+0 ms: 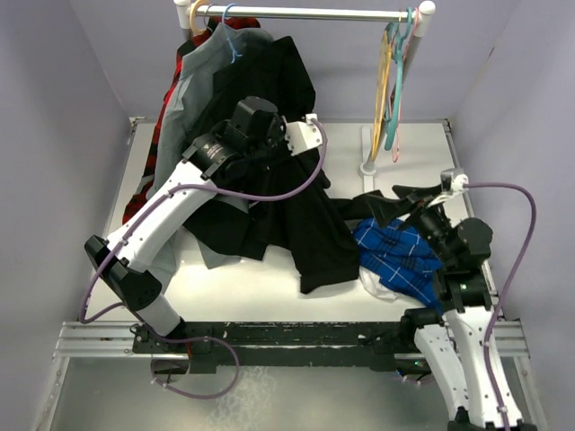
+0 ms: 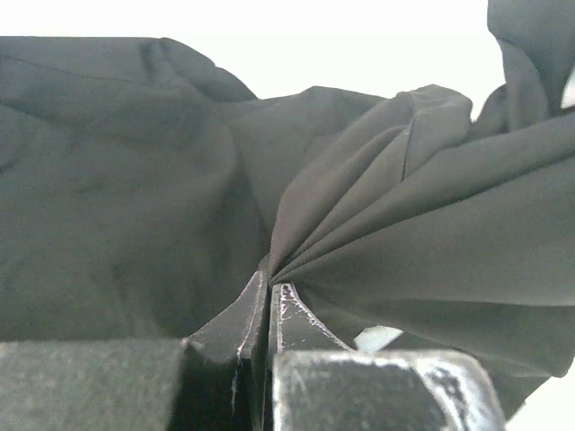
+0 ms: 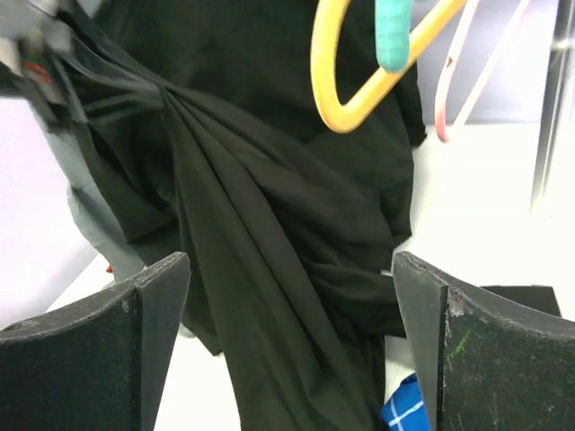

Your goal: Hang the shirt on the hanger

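Observation:
The black shirt (image 1: 310, 229) hangs bunched from my left gripper (image 1: 274, 157), which is raised over the middle of the table, and its lower part trails onto the table. In the left wrist view the jaws are closed on a gathered fold of the shirt (image 2: 404, 224) at my left gripper (image 2: 269, 280). My right gripper (image 1: 406, 208) is open and empty, to the right of the shirt. Its view shows the shirt (image 3: 252, 224) beyond my right gripper (image 3: 287, 260). The yellow hanger (image 1: 384, 81) hangs on the rail at the right and shows in the right wrist view (image 3: 337, 108).
A teal hanger (image 1: 395, 99) and a pink hanger (image 3: 458, 90) hang beside the yellow one. The rail (image 1: 314, 13) holds a grey shirt (image 1: 202, 81) and a second black garment (image 1: 287, 72) at the left. A blue-checked shirt (image 1: 400, 256) lies under my right arm.

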